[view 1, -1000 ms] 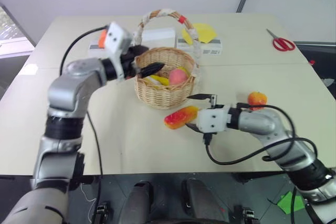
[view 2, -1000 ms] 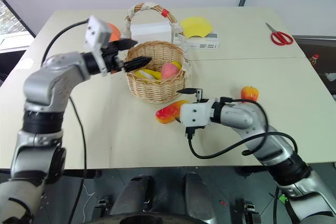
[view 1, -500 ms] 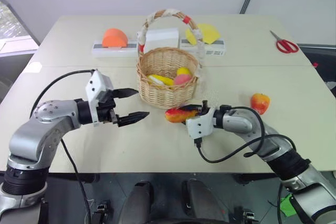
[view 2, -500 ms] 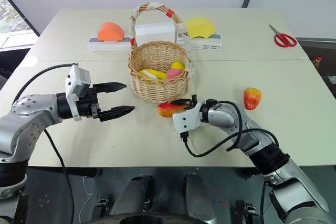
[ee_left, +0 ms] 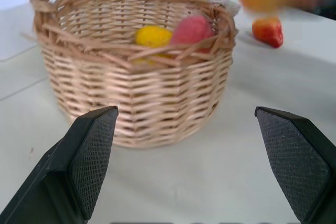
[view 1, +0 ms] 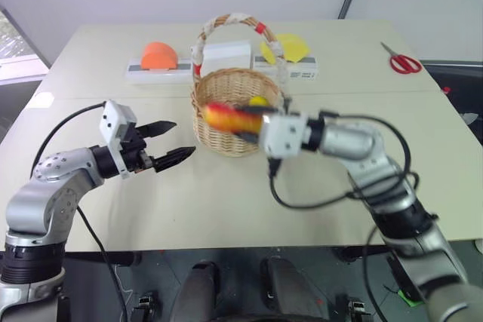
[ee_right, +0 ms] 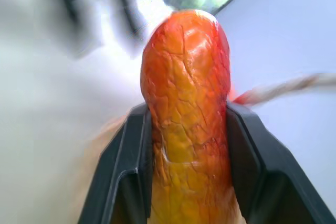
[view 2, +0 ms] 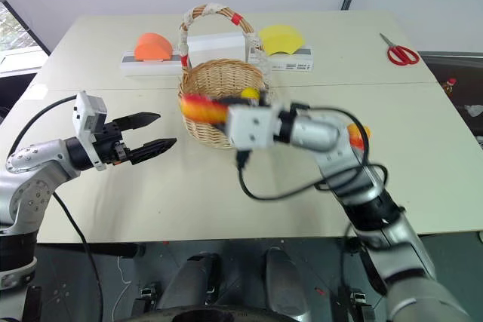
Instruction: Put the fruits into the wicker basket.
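Note:
My right gripper [view 1: 253,122] is shut on the red-orange-yellow mango [view 1: 225,116] and holds it in the air at the front rim of the wicker basket [view 1: 226,142]. The right wrist view has the mango [ee_right: 185,77] clamped between both black fingers [ee_right: 137,156]. A yellow lemon [ee_left: 151,36] and a pink peach [ee_left: 193,29] lie inside the basket [ee_left: 136,98]. A red-yellow apple-like fruit [ee_left: 268,31] rests on the table to the basket's right. My left gripper [view 1: 172,142] stands open and empty to the left of the basket, pointing at it.
Behind the basket stand a white box [view 1: 226,54], an orange half-dome [view 1: 159,55] and a yellow half-dome [view 1: 290,47] on white bases. Red scissors [view 1: 404,62] lie at the far right. The basket's tall handle [view 1: 234,20] arches over it.
My right gripper shut on the mango and lifted it off the table, up and left to the basket's rim. My left gripper drew back from the basket and sank to its left.

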Robot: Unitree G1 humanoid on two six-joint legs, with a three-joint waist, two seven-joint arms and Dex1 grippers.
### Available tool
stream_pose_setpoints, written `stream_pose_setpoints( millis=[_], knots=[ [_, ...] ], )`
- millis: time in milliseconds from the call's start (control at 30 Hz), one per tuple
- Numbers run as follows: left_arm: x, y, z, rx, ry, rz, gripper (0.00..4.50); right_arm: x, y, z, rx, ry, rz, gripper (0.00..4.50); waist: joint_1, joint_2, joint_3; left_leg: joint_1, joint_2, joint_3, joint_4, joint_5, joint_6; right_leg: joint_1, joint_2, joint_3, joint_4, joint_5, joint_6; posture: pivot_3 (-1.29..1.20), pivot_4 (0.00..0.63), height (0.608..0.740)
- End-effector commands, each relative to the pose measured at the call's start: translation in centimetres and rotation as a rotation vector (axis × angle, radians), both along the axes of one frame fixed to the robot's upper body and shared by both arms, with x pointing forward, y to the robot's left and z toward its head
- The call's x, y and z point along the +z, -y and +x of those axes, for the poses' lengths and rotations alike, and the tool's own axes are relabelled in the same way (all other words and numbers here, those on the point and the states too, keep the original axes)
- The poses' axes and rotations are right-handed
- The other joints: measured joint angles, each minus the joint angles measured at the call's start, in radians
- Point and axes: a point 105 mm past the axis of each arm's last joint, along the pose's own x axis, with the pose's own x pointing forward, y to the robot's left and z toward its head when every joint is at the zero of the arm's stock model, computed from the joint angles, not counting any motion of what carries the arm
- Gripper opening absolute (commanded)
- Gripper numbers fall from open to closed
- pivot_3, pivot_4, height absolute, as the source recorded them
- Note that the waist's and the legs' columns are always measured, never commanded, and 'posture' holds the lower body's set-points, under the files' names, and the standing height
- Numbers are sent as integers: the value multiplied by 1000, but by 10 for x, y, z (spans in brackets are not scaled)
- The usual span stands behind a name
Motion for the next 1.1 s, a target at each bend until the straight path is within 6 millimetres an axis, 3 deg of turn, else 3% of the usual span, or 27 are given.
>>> stream_pose_setpoints(
  millis=[33, 133, 333, 467, 600, 700, 800, 900, 967, 1100],
  knots=[
    [15, 6, -4, -17, 78, -29, 4500, 2, -1, 31, -130, -3, -14, 1471, 5, 0, 0, 0, 0, 0, 0, 0, 0, 0, 0, 0, 0, 0, 0, 0, 150, 740],
    [17, 10, -5, -17, 88, -42, 4500, 0, -3, 47, -185, 7, -37, 1471, 16, 0, 0, -1, -2, 0, -1, 0, 0, -1, -1, 0, -1, 0, 0, 0, 150, 740],
    [19, 19, -8, -29, 101, -69, 4500, 7, -8, 46, -172, 23, 23, 4361, 12, 0, 0, -4, -1, 1, -2, 0, 0, -4, -1, 0, -1, 0, 0, 0, 150, 740],
    [19, 27, -9, -54, 102, -76, 4500, 17, 2, 23, -88, -41, 128, 4478, 13, 0, 0, -4, -1, 1, -2, 0, 0, -4, -1, 0, -1, 0, 0, 0, 150, 740],
    [20, 47, -11, -131, 106, -83, 4500, 9, 41, -14, -36, -210, 235, 4478, 25, 0, 0, -4, -2, -2, -1, -1, 1, -1, -2, -1, -3, 0, 0, 0, 150, 740],
    [20, 63, -13, -191, 101, -91, 4500, -7, 86, -18, -199, -343, 313, 4478, 26, 0, 0, -5, -3, -2, -1, -1, 2, 0, -3, -1, -5, 0, 0, 0, 150, 740],
    [16, 82, -15, -278, 84, -94, 4500, -30, 148, -14, -483, -436, 434, 4478, 23, 0, 0, -4, -3, -1, -1, -1, 2, 0, -3, 0, -5, 0, 0, 0, 150, 740],
    [12, 95, -17, -339, 72, -92, 4500, -47, 192, -14, -700, -478, 577, 4478, 12, 1, 0, -2, -1, 1, -1, -1, 2, 0, -1, 1, -4, 0, 0, 0, 150, 740],
    [11, 101, -16, -372, 67, -93, 4500, -66, 217, -15, -846, -503, 621, 4478, 8, 2, 0, 0, 0, 3, -1, -1, 2, 0, 1, 2, -2, 0, 0, 0, 150, 740],
    [11, 109, -16, -419, 66, -98, 4500, -95, 242, -12, -1014, -527, 656, 4478, 9, 2, -1, 1, 0, 4, -1, -1, 2, 0, 3, 2, -1, 0, 0, 0, 150, 740]
  ],
)
